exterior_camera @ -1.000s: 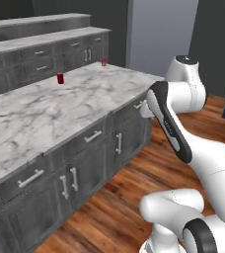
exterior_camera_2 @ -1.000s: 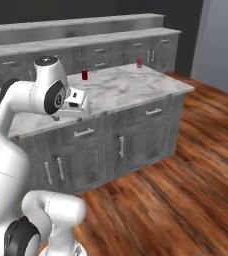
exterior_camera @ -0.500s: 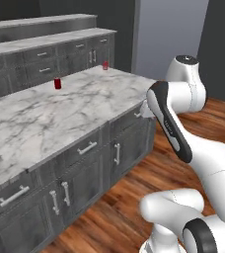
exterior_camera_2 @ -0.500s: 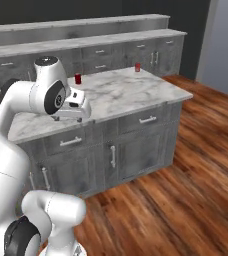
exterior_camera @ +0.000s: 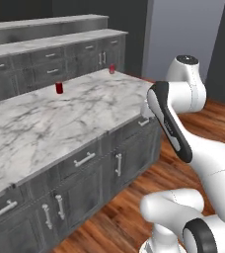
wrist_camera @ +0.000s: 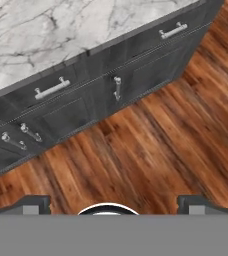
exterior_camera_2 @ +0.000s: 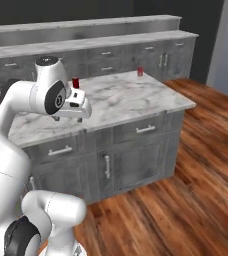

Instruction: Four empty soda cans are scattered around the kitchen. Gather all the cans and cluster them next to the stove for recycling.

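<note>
Marble fills more of the picture now than a second ago, and that is the base driving, not the cans moving. The end effector [exterior_camera_2: 72, 118] hangs with its jaws spread to full width and nothing between them, tucked in by the arm's shoulder just off the front edge of the worktop [exterior_camera: 45, 128]; the hand camera looks past the two finger tips [wrist_camera: 33, 204] at grey drawer fronts and wooden floor. Out on the marble, two red soda cans stand upright and well apart: the nearer can [exterior_camera: 59, 88] close to the back edge of the slab, the far can [exterior_camera: 112, 68] by its back corner. In both base views the island has slid sideways and swung closer over the last second (the cans keep their places on it). My reading: this is the approach leg, with no can picked up yet. No stove is to be seen from here, so its spot cannot be judged.
</note>
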Controlling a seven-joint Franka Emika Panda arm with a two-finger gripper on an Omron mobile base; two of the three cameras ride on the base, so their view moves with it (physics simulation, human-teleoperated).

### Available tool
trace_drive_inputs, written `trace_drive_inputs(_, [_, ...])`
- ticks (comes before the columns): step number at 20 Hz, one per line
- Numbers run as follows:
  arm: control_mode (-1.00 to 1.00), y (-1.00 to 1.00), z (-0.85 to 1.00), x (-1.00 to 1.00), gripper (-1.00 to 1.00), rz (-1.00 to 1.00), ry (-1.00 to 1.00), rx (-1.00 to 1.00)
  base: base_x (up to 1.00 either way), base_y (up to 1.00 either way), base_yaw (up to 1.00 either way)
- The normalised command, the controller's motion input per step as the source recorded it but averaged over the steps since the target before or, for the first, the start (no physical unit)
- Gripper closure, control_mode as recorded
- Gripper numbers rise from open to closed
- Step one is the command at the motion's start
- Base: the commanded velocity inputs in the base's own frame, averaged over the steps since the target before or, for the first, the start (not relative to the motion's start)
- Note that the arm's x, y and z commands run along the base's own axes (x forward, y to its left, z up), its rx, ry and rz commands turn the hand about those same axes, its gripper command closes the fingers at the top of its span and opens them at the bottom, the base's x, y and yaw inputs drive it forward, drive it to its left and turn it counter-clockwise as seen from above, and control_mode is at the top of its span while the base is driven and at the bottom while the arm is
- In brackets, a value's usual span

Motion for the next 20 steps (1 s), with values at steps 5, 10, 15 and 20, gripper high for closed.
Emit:
trace_drive_inputs(5, [1.00, 0.00, 0.00, 0.00, -1.00, 0.00, 0.00, 0.00, 0.58, -0.23, 0.22])
trace_drive_inputs(10, [1.00, 0.00, 0.00, 0.00, -1.00, 0.00, 0.00, 0.00, 0.51, -0.25, 0.26])
trace_drive_inputs(15, [1.00, 0.00, 0.00, 0.00, -1.00, 0.00, 0.00, 0.00, 0.42, -0.28, 0.29])
trace_drive_inputs(20, [1.00, 0.00, 0.00, 0.00, -1.00, 0.00, 0.00, 0.00, 0.40, -0.35, 0.18])
